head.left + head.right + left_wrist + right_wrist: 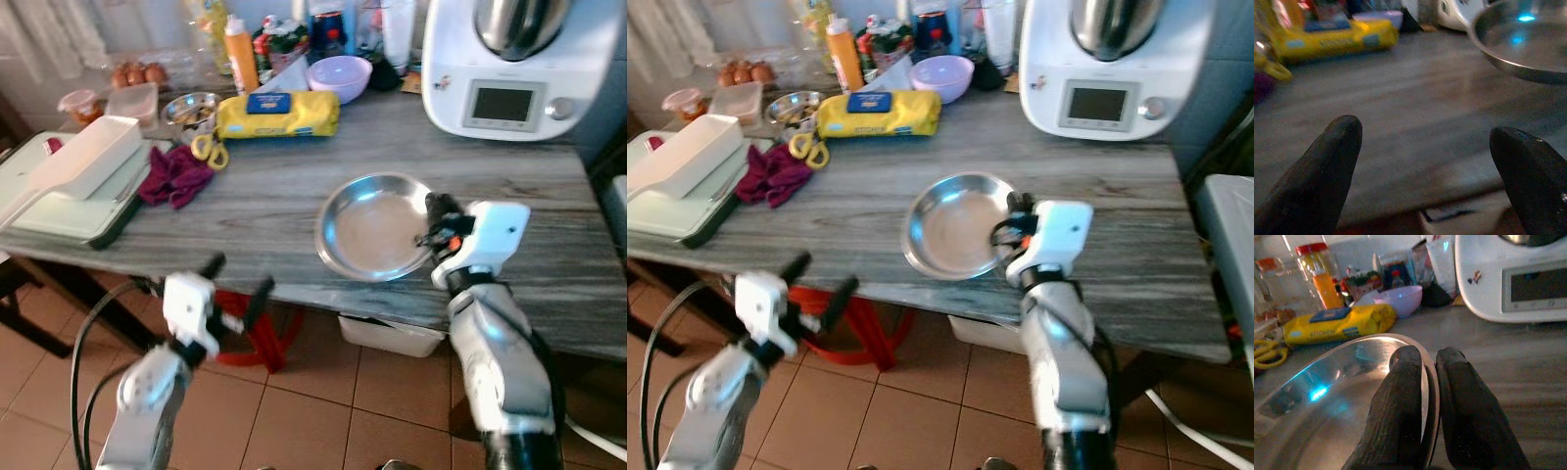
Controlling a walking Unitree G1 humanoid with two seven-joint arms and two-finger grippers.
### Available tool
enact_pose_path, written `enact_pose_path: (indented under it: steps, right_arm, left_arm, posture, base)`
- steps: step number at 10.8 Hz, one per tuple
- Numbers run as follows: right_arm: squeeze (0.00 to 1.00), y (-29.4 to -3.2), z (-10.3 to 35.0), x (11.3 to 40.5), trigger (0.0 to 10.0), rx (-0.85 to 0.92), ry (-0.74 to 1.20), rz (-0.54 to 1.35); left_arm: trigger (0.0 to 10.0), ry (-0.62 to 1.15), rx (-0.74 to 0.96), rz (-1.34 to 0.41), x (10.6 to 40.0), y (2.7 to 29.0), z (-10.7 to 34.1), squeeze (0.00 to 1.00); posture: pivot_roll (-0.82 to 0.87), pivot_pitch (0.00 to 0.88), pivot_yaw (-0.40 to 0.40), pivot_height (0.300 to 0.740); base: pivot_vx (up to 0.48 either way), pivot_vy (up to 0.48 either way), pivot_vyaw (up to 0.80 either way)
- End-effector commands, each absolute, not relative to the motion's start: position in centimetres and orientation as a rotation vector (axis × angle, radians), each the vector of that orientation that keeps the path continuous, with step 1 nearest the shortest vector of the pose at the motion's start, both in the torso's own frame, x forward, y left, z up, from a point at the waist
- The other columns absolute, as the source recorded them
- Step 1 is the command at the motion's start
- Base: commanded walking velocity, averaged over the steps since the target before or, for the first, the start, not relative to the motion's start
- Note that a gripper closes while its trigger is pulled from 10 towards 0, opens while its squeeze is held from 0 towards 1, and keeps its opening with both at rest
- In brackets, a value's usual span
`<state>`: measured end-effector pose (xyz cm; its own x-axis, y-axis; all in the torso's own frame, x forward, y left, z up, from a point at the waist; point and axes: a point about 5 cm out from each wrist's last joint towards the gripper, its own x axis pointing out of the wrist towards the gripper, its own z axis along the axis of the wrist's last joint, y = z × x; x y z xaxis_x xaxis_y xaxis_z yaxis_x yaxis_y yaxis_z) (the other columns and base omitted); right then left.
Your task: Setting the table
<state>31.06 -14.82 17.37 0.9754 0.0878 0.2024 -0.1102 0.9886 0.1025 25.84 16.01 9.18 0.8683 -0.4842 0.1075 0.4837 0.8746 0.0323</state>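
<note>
The right pincer (428,233) is pinched tight on the rim of the round shiny metal plate (372,227), which hangs in the air near the front edge of the grey wooden table (265,211), so next it probably needs placing while the left pincer (233,284) waits wide open below.

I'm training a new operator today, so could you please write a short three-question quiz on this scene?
1. True or false: the right gripper pinches the rim of the round shiny steel plate.
2. What lies right beside the crumpled maroon cloth? A) yellow-handled scissors B) a spoon C) a mug
3. Fill in: the left gripper, fingers apart, hangs by the grey wood-grain table's ____ edge.

Key: 1 true; 2 A; 3 near.
</note>
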Motion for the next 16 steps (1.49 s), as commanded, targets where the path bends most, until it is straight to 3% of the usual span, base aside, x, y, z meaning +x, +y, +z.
enact_pose_path:
  steps: [1, 5, 9, 11, 16]
  right_arm:
    - [0.0, -14.4, 17.6, 31.3, 10.0, 0.124, -0.212, 0.13]
    - [0.0, -14.0, 17.7, 34.4, 10.0, 0.189, -0.178, 0.126]
    - [0.0, -11.5, 16.7, 37.4, 10.0, 0.286, -0.068, 0.186]
    - [0.0, -10.0, 15.4, 37.2, 10.0, 0.249, 0.0, 0.236]
    - [0.0, -9.1, 14.3, 37.7, 10.0, 0.174, 0.051, 0.217]
  left_arm:
    - [10.0, -0.123, 0.017, -0.535, 25.7, 16.0, 9.6, 0.0]
    - [10.0, -0.115, 0.021, -0.546, 25.7, 15.7, 9.3, 0.0]
    - [10.0, -0.111, 0.014, -0.562, 25.9, 15.6, 8.8, 0.0]
    - [10.0, -0.132, 0.013, -0.549, 26.1, 15.4, 9.2, 0.0]
    - [10.0, -0.172, 0.013, -0.562, 26.6, 14.3, 10.7, 0.0]
  posture:
    - [-0.09, 0.168, 0.113, 0.74]
    - [-0.07, 0.165, 0.107, 0.74]
    - [-0.06, 0.159, 0.094, 0.74]
    - [-0.06, 0.156, 0.084, 0.74]
    - [-0.07, 0.154, 0.079, 0.74]
  base:
    - [0.0, 0.0, 0.0]
    - [0.0, 0.0, 0.0]
    - [0.0, 0.0, 0.0]
    - [0.0, 0.0, 0.0]
    - [0.0, 0.0, 0.0]
